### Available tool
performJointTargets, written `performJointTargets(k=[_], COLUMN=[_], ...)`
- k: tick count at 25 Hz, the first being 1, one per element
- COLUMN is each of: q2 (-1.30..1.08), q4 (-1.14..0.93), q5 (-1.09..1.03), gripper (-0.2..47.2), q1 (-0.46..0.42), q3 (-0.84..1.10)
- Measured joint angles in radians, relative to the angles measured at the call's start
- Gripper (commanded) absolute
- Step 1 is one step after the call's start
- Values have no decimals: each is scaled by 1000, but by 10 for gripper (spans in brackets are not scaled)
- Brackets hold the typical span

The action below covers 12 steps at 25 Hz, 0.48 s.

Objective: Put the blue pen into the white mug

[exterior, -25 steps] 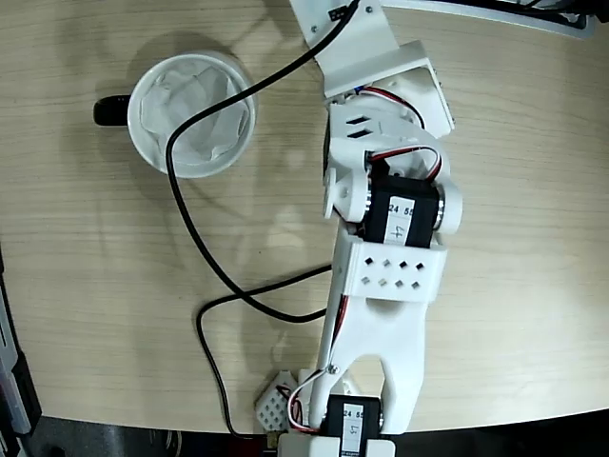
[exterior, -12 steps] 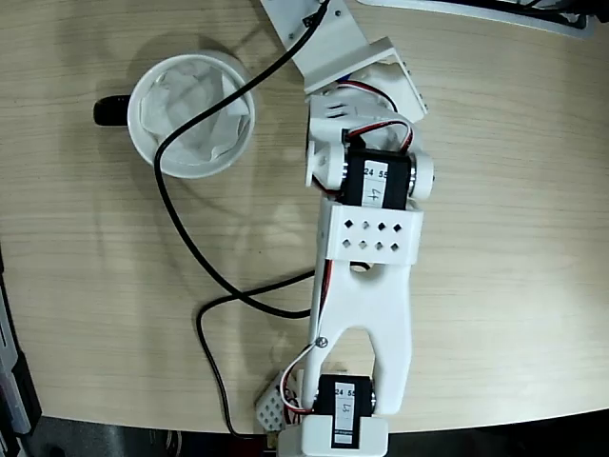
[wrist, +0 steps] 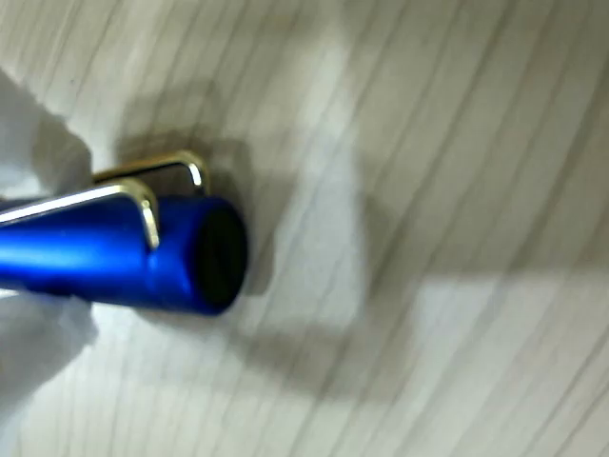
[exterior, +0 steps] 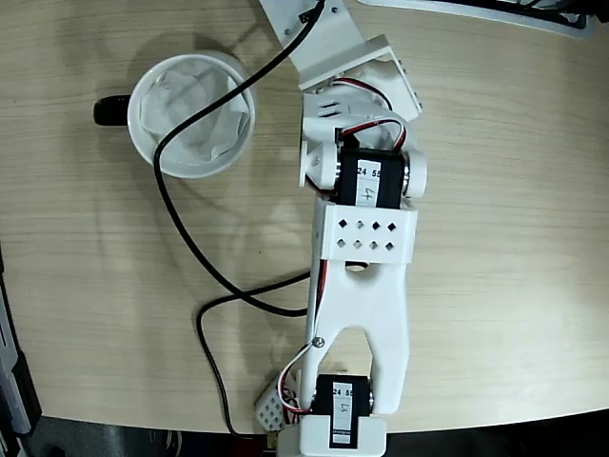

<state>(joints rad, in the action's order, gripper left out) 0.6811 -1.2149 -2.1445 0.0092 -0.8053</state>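
In the wrist view the blue pen (wrist: 124,252) fills the left side, capped end towards the camera, its metal clip on top. Blurred white fingers (wrist: 33,143) of my gripper (wrist: 43,252) sit above and below the pen, shut on it. The pen lies on the wooden tabletop and casts a shadow there. In the fixed view the white mug (exterior: 192,114) stands at upper left, lined with crumpled white paper, its black handle (exterior: 112,111) pointing left. My arm's wrist (exterior: 347,81) is right of the mug. Pen and fingers are hidden under the arm there.
A black cable (exterior: 190,238) runs from the wrist across the mug's rim and loops over the table to the arm's base (exterior: 338,428). A white object (exterior: 495,11) lies along the table's far edge. The near table edge curves along the bottom.
The arm has swung left and towards the far edge, bringing its wrist nearer the mug; the cable shifted with it. The mug has not moved.
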Motion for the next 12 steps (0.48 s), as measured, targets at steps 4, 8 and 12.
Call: performJointTargets(k=[4, 8, 12], q2=[0, 29, 94], q4=[0, 51, 117], q5=[91, 259, 423], gripper=[1, 1, 1], q1=[0, 0, 0], q3=[0, 0, 0])
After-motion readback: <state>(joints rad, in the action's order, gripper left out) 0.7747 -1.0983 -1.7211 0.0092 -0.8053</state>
